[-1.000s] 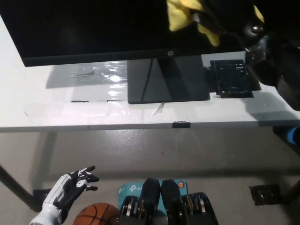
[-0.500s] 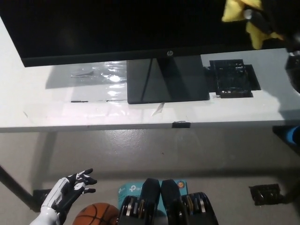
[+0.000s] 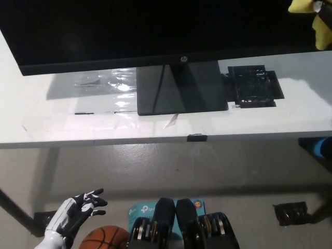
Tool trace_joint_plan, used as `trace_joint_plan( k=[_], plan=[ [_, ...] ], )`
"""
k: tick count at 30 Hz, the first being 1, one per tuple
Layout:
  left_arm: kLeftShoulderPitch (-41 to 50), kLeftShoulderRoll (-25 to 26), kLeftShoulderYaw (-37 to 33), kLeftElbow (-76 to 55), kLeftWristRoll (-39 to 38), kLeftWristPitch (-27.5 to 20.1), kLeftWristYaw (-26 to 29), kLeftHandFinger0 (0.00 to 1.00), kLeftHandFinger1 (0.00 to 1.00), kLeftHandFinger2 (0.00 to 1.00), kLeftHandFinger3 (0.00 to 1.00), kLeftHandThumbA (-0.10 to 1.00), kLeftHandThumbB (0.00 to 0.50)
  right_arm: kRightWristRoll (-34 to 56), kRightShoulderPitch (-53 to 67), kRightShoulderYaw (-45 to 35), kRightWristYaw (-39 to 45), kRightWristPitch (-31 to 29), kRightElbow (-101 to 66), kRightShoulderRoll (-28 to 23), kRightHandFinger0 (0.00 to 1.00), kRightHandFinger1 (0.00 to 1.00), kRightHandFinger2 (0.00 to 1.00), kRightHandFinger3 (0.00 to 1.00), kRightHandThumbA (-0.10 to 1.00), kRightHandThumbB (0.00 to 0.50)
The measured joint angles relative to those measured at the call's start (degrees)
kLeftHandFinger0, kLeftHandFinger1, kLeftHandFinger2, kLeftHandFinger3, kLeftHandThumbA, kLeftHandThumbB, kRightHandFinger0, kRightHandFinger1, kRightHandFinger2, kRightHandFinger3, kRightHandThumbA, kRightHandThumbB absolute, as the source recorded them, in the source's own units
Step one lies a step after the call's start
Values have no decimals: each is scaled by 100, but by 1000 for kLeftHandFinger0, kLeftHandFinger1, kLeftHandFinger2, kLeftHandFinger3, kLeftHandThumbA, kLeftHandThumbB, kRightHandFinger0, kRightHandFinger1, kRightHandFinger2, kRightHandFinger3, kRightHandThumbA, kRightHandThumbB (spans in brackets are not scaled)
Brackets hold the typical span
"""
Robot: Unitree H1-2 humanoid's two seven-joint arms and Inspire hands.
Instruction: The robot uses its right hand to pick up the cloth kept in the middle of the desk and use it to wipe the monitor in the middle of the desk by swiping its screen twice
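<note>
The black monitor [image 3: 129, 31] fills the top of the head view, its dark screen facing me above the white desk [image 3: 62, 124]. The yellow cloth [image 3: 303, 6] shows only at the top right corner, in front of the screen. A small dark part of my black right hand [image 3: 323, 18] sits between the cloth's folds, shut on it; the rest of the arm is out of the picture. My white left hand [image 3: 75, 215] rests low at the lower left, below the desk, with its fingers apart and nothing in it.
The monitor's stand base [image 3: 181, 91] sits mid-desk, with a black gridded tray [image 3: 252, 85] to its right. Below on the floor lie a basketball [image 3: 104, 239], a blue box [image 3: 142, 210] and a small black object [image 3: 290, 212].
My right hand has swept the yellow cloth rightward along the top of the screen, from its middle to the right edge of the picture. The arm has left the view. The camera shifted slightly.
</note>
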Motion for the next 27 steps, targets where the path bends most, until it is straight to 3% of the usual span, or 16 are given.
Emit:
trace_joint_plan(
  k=[3, 4, 5, 7, 8, 9, 13, 19, 21, 24, 27],
  plan=[
    [-1, 0, -5, 0, -4, -3, -3, 716, 741, 912, 1000, 361, 69, -29, -89, -2, 0, 9, 6, 257, 0, 0, 88, 110, -100, 64],
    [-1, 0, -6, 1, -4, -2, -2, 715, 739, 913, 1000, 360, 79, -34, -137, -3, 0, 10, 14, 354, 0, 0, 87, 184, -100, 84],
    [-6, -1, -9, 1, -4, -3, -3, 715, 737, 914, 1000, 358, 82, -41, -185, -4, -1, 10, 14, 440, 0, 0, 69, 182, -100, 81],
    [-8, 0, -10, 1, -6, -3, -3, 724, 741, 914, 1000, 371, 97, -56, -264, -3, 4, 24, 18, 559, 0, 0, 4, 59, -100, 158],
    [-8, 0, -11, 1, -6, -3, -3, 735, 750, 919, 1000, 383, 77, -68, -328, -4, 13, 40, 19, 637, 0, 0, 0, 31, -100, 239],
    [-9, 0, -17, 0, -6, -3, -3, 750, 763, 932, 1000, 384, 65, -80, -392, -5, 23, 62, 18, 715, 0, 0, 0, 11, -100, 282],
    [-9, -1, -54, -4, 2, -3, -3, 761, 774, 945, 1000, 387, 77, -153, -657, 35, 77, 197, 155, 1051, 0, 0, 0, 4, -100, 242],
    [-12, 2, -116, -28, 16, 1, -2, 763, 792, 956, 1000, 371, 36, -256, -1012, 179, 100, 218, 535, 1546, 0, 0, 11, 10, -100, 233],
    [-13, 2, -147, -55, 27, 1, -3, 757, 793, 956, 1000, 375, 45, -265, -1076, 211, 99, 216, 619, 1707, 0, 0, 6, 26, -100, 230],
    [-18, 3, -222, -67, 39, 1, -6, 759, 786, 949, 1000, 377, 57, -273, -1142, 240, 95, 212, 725, 1923, 0, 0, 0, 36, -100, 260],
    [-32, 3, -264, -68, 45, 1, -7, 779, 790, 952, 1000, 380, 50, -273, -1205, 248, 74, 204, 815, 2116, 0, 0, 0, 0, -100, 261]
  ],
)
